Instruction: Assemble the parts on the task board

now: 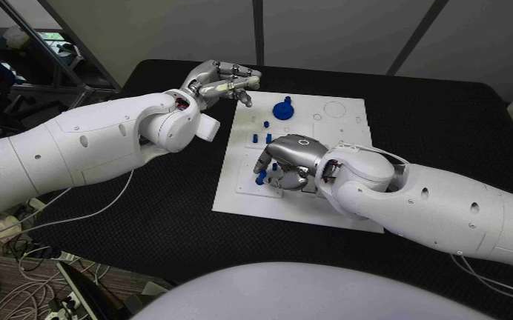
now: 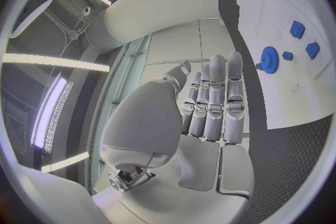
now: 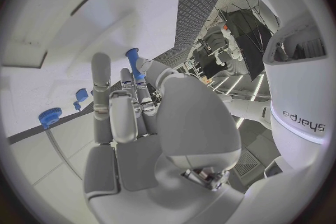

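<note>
The white task board [image 1: 331, 124] lies in the middle of the black table. A blue gear [image 1: 282, 109] stands at its far side, with small blue pegs [image 1: 262, 137] just in front of it. My right hand [image 1: 290, 158] hovers low over the board's left middle and pinches a blue peg [image 1: 260, 178] at its fingertips; the right wrist view shows this peg [image 3: 133, 56] between the thumb and a finger of that hand [image 3: 140, 123]. My left hand [image 1: 219, 81] is raised beside the board's far left corner, fingers straight, holding nothing. The left wrist view shows that hand [image 2: 210, 117], the gear [image 2: 269, 59] and the board [image 2: 294, 89].
Round and square recesses [image 1: 334, 109] mark the board's far right part. Black table [image 1: 428, 127] surrounds the board on all sides. Cables [image 1: 43, 220] hang off the table's left edge. My right arm [image 1: 428, 201] covers part of the board's right edge.
</note>
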`<act>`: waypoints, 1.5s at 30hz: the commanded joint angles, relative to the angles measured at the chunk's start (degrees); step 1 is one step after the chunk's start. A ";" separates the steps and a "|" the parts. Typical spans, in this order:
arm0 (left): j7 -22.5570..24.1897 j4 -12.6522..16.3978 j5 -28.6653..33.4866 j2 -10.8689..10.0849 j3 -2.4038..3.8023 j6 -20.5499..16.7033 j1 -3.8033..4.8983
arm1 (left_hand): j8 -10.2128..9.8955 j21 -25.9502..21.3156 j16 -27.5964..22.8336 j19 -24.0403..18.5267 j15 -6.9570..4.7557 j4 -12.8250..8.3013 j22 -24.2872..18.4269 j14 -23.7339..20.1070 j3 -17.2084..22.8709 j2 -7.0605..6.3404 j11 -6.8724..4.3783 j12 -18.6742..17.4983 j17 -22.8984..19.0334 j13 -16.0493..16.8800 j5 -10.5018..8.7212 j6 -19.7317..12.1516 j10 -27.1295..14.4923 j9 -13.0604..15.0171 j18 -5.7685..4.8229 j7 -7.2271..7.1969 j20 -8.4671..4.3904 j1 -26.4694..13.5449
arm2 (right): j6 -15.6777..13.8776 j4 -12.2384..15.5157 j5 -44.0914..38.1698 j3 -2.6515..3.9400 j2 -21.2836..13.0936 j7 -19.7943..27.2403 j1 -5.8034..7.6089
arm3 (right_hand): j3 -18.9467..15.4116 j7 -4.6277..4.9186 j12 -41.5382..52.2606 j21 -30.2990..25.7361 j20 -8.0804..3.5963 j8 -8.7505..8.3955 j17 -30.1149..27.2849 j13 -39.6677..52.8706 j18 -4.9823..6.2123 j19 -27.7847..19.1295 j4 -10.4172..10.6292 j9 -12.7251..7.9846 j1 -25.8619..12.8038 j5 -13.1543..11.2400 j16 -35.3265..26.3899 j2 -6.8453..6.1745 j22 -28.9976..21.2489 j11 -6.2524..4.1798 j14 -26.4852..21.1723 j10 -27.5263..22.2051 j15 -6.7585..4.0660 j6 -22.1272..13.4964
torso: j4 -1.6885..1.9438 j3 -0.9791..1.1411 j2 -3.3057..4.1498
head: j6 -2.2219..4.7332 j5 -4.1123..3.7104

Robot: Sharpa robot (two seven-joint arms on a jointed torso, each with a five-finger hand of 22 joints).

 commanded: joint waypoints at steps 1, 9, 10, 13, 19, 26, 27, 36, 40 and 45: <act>0.32 0.03 0.13 0.01 0.04 0.52 0.09 | -0.10 -0.36 -0.34 0.43 0.28 -0.17 -0.07 -0.14 0.03 -0.07 0.06 0.36 -0.08 0.08 0.02 -0.07 -0.23 -0.10 -0.21 0.19 0.07 0.46 | 0.09 0.04 -0.52 -0.01 -0.03 0.61 0.07 | -0.26 -0.06 -0.29 -0.52 0.06 -0.20 -0.24 -0.04 -0.08 -0.44 0.26 -0.16 -0.15 0.12 0.08 -0.50 -0.39 0.09 2.10 -0.76 0.44 -0.86 | -0.03 0.02 -0.01 | 0.00 -0.07; 0.19 -0.17 0.13 0.09 0.04 0.65 0.09 | -0.10 -0.37 -0.33 0.44 0.29 -0.14 -0.07 -0.14 -0.01 -0.09 0.08 0.37 -0.07 0.07 0.00 -0.09 -0.25 -0.10 -0.22 0.21 0.07 0.41 | -2.76 0.50 -0.36 -0.02 -0.58 1.76 0.07 | -0.71 -0.62 -0.56 -1.56 0.27 -0.23 -0.88 -0.03 0.18 -1.19 -0.05 -0.80 0.00 0.45 -0.24 -0.92 -1.93 0.33 1.75 -3.80 0.65 -4.03 | -0.08 0.06 0.01 | 0.00 -0.20; 0.18 -0.20 0.13 0.10 0.04 0.65 0.09 | -0.10 -0.37 -0.33 0.44 0.29 -0.14 -0.07 -0.14 -0.01 -0.09 0.08 0.37 -0.07 0.07 0.00 -0.09 -0.25 -0.10 -0.22 0.21 0.07 0.41 | -3.64 0.70 -0.19 -0.02 -0.77 2.15 0.06 | -0.87 -0.77 -0.56 -1.75 0.33 -0.23 -1.07 -0.01 0.22 -1.34 -0.12 -0.87 0.05 0.48 -0.34 -0.97 -2.20 0.42 1.67 -4.34 0.72 -4.54 | -0.06 0.08 0.02 | 0.00 -0.21; 0.16 -0.29 0.13 0.14 0.04 0.68 0.09 | -0.10 -0.37 -0.33 0.44 0.29 -0.14 -0.07 -0.14 -0.01 -0.09 0.08 0.37 -0.07 0.07 0.00 -0.09 -0.25 -0.10 -0.22 0.21 0.07 0.41 | -5.66 1.37 0.54 -0.01 -1.38 3.13 0.06 | -1.50 -1.01 -0.45 -2.32 0.51 -0.18 -1.99 0.04 0.33 -1.80 -0.29 -0.94 0.18 0.49 -0.87 -1.09 -2.99 0.65 1.34 -5.82 0.91 -5.56 | -0.05 0.09 -0.01 | 0.00 -0.26; 0.10 -0.50 0.13 0.15 0.04 0.73 0.08 | -0.11 -0.37 -0.33 0.44 0.30 -0.12 -0.07 -0.14 -0.03 -0.10 0.09 0.38 -0.07 0.07 -0.02 -0.11 -0.27 -0.11 -0.22 0.23 0.07 0.38 | -11.22 4.47 4.06 0.04 -4.34 5.86 0.06 | -3.64 -1.45 0.06 -2.94 0.92 -0.18 -4.19 0.16 0.33 -2.26 -0.23 -1.01 0.20 0.48 -2.23 -1.15 -3.50 1.10 0.51 -8.83 1.29 -7.80 | -0.16 0.06 -0.08 | 0.15 -0.65; 0.08 -0.49 0.13 0.13 0.04 0.77 0.08 | -0.11 -0.37 -0.33 0.44 0.30 -0.12 -0.07 -0.14 -0.03 -0.10 0.09 0.38 -0.07 0.07 -0.02 -0.11 -0.27 -0.11 -0.22 0.23 0.07 0.38 | -12.98 7.62 12.37 0.96 -10.11 5.54 0.35 | -4.63 0.60 4.59 -3.26 0.66 0.86 -4.49 1.18 0.43 -2.20 0.89 -0.40 -0.46 0.64 -2.36 0.32 -3.90 0.38 0.55 -3.55 0.85 -5.82 | -0.07 -0.02 -0.11 | 1.11 -2.66; 0.09 -0.45 0.13 0.08 0.03 0.77 0.08 | -0.11 -0.37 -0.33 0.44 0.30 -0.12 -0.07 -0.14 -0.03 -0.10 0.09 0.38 -0.07 0.07 -0.02 -0.11 -0.27 -0.11 -0.22 0.23 0.07 0.38 | -13.26 8.07 14.67 1.38 -11.54 5.10 0.41 | -4.65 0.74 6.55 -3.28 0.55 1.54 -4.71 1.83 0.44 -2.10 1.44 -0.09 -0.94 0.68 -2.48 0.70 -3.95 -0.02 0.60 0.05 0.59 -4.39 | -0.10 -0.04 -0.16 | 1.20 -2.91; 0.13 -0.14 0.13 -0.52 0.01 0.38 0.01 | -0.11 -0.37 -0.33 0.44 0.31 -0.11 -0.08 -0.15 -0.07 -0.14 0.11 0.39 -0.07 0.06 -0.06 -0.13 -0.28 -0.12 -0.23 0.23 0.08 0.35 | -14.14 11.37 23.11 2.42 -23.09 -0.09 0.54 | -10.81 -3.65 46.78 -1.68 -3.27 7.17 0.64 39.72 -0.28 2.97 6.02 2.82 -6.26 2.72 0.50 -0.38 -1.29 -5.05 2.75 19.14 -3.74 1.89 | -0.62 -0.06 -0.45 | 2.95 -7.52; 0.10 -0.03 0.13 -0.60 -0.01 0.23 -0.08 | -0.11 -0.37 -0.33 0.44 0.31 -0.11 -0.08 -0.15 -0.07 -0.14 0.11 0.39 -0.07 0.06 -0.06 -0.13 -0.28 -0.12 -0.23 0.23 0.08 0.35 | -13.22 12.72 20.89 2.47 -27.22 -5.01 0.51 | -15.77 -4.10 74.57 4.83 -3.82 11.65 12.31 72.77 -1.74 8.32 9.37 5.60 -7.86 6.05 7.53 0.05 7.80 -5.12 4.60 22.92 -3.58 -0.32 | -0.95 -0.14 -0.71 | 3.60 -9.94; 0.11 0.25 0.13 -0.68 -0.02 0.17 -0.21 | -0.11 -0.37 -0.33 0.44 0.31 -0.11 -0.08 -0.15 -0.07 -0.14 0.11 0.39 -0.07 0.06 -0.06 -0.13 -0.28 -0.12 -0.23 0.23 0.08 0.35 | -12.80 14.27 18.38 2.43 -30.45 -10.80 0.41 | -20.62 -4.10 78.06 7.24 -3.49 14.57 16.20 77.88 -2.58 9.84 12.13 7.46 -9.75 12.95 9.61 -0.03 11.12 -5.23 5.14 24.36 -3.62 -1.98 | -1.27 -0.24 -1.00 | 3.64 -11.95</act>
